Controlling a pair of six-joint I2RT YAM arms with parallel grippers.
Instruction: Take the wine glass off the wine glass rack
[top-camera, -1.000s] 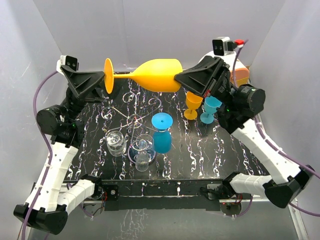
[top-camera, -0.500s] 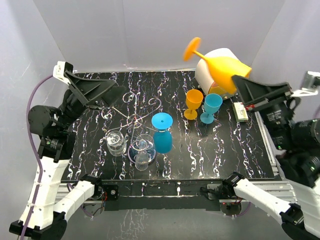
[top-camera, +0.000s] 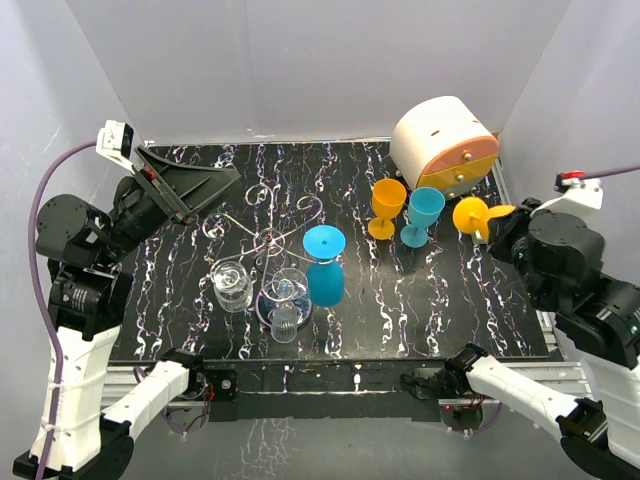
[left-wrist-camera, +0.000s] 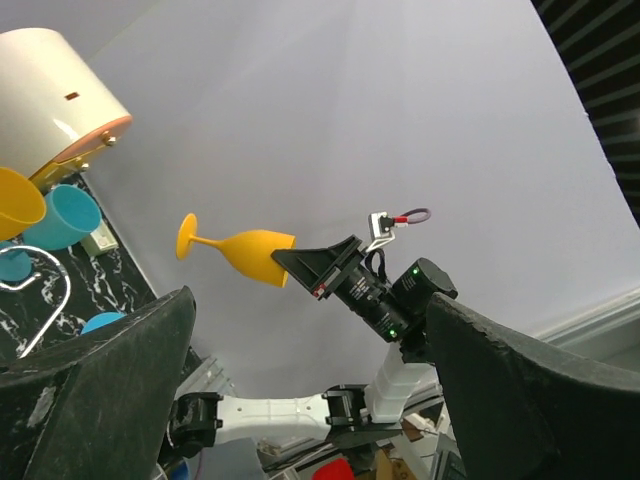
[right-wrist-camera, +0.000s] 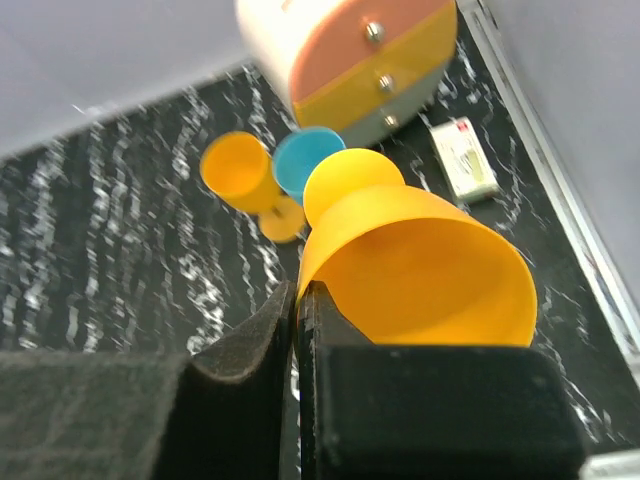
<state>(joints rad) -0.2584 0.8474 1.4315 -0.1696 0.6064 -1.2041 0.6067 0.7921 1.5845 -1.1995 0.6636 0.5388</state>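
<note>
The yellow wine glass (top-camera: 470, 214) hangs sideways in the air at the table's 3 o'clock edge, its bowl rim pinched by the closed right gripper (right-wrist-camera: 297, 300); the wine glass rack (top-camera: 265, 228) stands well apart at its 9 o'clock; the left gripper (top-camera: 222, 183) gapes wide at the rack's 10 o'clock.

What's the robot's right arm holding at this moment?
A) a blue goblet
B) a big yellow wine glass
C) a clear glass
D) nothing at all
B: the right end effector is clamped shut on the rim of the yellow wine glass, which it holds up in the air.
</note>
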